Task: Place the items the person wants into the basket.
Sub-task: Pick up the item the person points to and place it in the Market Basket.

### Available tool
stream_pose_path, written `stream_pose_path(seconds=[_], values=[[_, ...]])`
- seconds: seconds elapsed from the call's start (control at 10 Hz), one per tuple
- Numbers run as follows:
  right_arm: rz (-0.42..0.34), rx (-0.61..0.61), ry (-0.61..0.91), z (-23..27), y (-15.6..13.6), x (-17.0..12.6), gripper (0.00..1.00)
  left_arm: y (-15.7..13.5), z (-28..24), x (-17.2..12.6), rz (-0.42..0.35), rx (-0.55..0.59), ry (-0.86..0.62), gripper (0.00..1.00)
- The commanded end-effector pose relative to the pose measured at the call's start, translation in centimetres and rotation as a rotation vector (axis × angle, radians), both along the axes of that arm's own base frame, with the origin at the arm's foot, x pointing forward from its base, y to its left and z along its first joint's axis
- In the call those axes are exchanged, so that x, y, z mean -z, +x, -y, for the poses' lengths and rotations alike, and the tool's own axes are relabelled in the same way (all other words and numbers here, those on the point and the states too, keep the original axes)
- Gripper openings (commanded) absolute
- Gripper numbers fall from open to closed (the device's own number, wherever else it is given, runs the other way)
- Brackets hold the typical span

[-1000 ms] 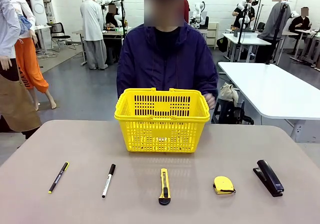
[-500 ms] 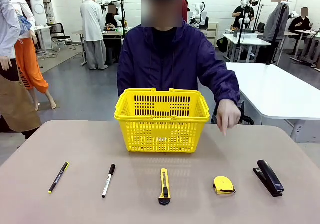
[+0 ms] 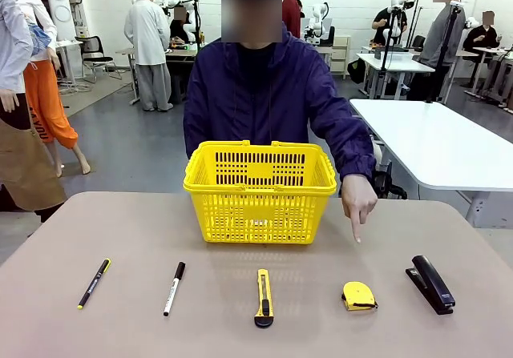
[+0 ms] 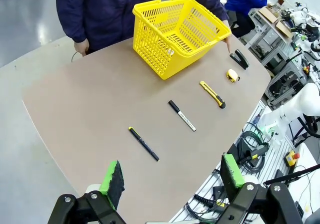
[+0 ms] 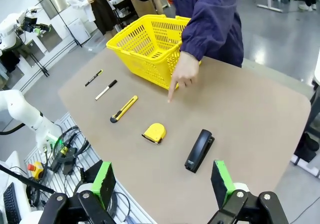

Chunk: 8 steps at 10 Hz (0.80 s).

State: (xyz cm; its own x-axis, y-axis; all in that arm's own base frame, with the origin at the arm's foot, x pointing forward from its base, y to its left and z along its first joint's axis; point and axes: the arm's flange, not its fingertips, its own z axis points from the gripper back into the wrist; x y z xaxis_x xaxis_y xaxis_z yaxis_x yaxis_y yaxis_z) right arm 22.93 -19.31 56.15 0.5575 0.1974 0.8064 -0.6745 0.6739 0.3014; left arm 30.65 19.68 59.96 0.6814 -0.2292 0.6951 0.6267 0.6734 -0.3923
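On the table (image 3: 120,230), right of the basket (image 3: 260,190), the tape measure (image 3: 359,295) is pointed at by a hand (image 3: 358,206); left gripper (image 4: 172,173) and right gripper (image 5: 163,180) are spread, empty.

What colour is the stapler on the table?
Black; the stapler shows best in the right wrist view.

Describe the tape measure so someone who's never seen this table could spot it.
Find the big yellow basket at the table's far middle, then the row of items along the near edge. The tape measure lies between the utility knife and the black stapler, nearest the person's pointing hand. It's the only squat, rounded piece; the others are long and narrow.
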Motion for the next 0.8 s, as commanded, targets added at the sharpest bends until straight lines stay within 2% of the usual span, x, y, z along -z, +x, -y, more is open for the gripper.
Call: stream_pose_path(seconds=[0.0, 0.3, 0.6, 0.7], values=[[0.016, -0.014, 0.012, 0.1, 0.1, -0.2, 1.00, 0.0, -0.2, 0.0, 0.021, 0.016, -0.008, 1.00], [-0.003, 0.001, -0.005, 0.0, 0.0, 0.0, 1.00, 0.0, -0.2, 0.0, 0.021, 0.016, -0.008, 1.00], [-0.416, -0.157, -0.305, -10.5, 8.0, -3.3, 1.00, 0.0, -0.2, 0.0, 0.021, 0.016, -0.008, 1.00], [-0.503, -0.191, -0.333, -14.1, 10.6, -3.6, 1.00, 0.0, -0.2, 0.0, 0.021, 0.016, -0.008, 1.00]])
